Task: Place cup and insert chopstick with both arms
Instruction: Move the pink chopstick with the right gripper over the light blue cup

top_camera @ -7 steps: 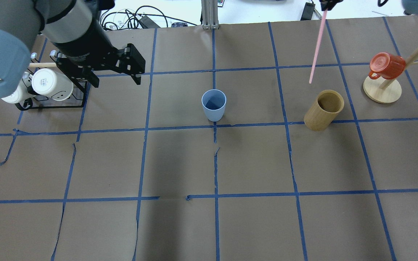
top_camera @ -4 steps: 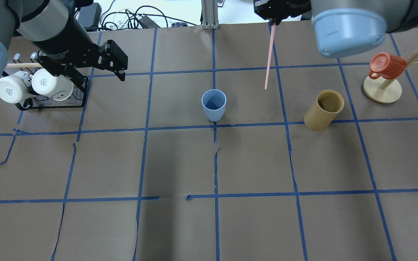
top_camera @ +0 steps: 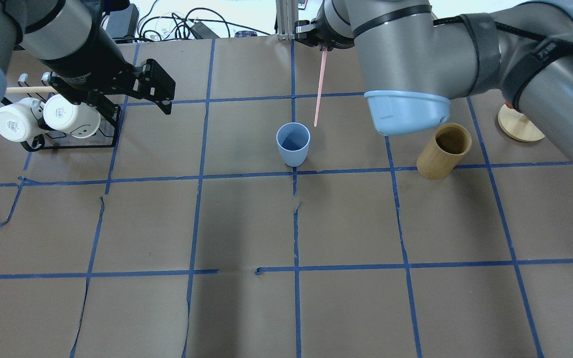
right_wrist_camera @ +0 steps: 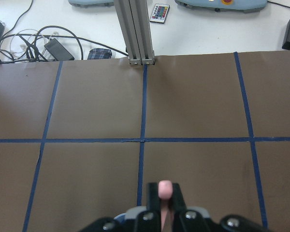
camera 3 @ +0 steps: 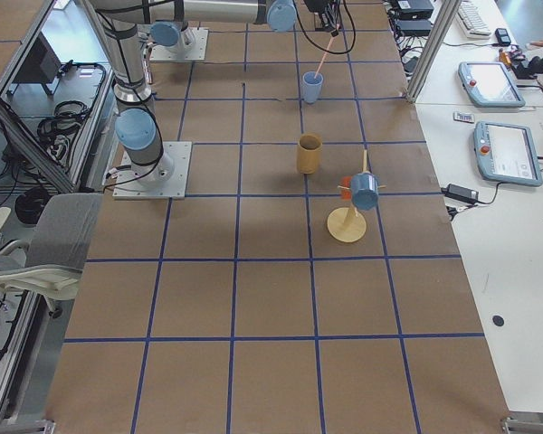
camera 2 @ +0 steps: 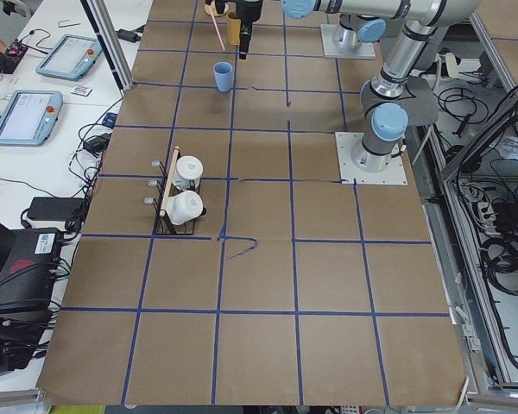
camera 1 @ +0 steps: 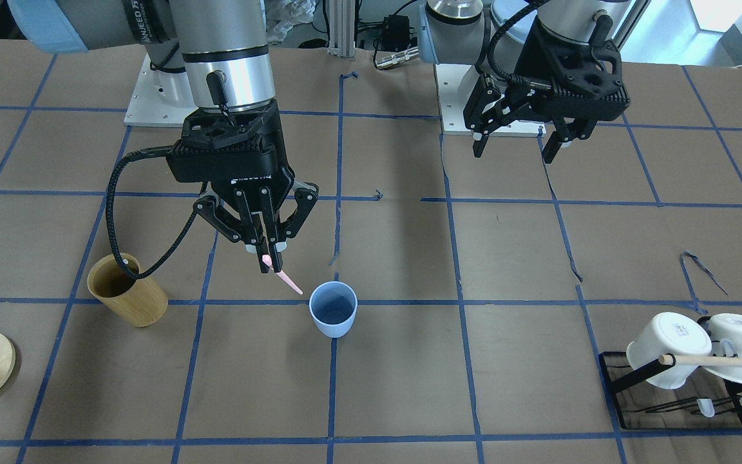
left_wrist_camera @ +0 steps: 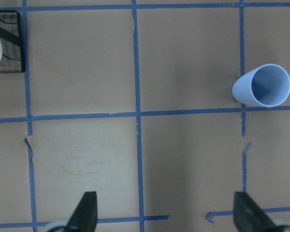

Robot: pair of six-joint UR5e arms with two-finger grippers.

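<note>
Pink plastic chopstick [top_camera: 319,89] is pinched at its top by the closed right tool [camera 1: 266,254], its long axis near-vertical, tip down beside the pale-blue cup [top_camera: 293,144]; the left tool [camera 1: 513,154] is wide open.

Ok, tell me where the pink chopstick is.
In the overhead view the pink chopstick hangs from the right gripper, tip just right of the blue cup, not inside.

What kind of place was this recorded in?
Probably a robotics lab or test cell: two arms bolted to base plates on a table papered brown and gridded with blue tape, with teach pendants on a side bench.
</note>
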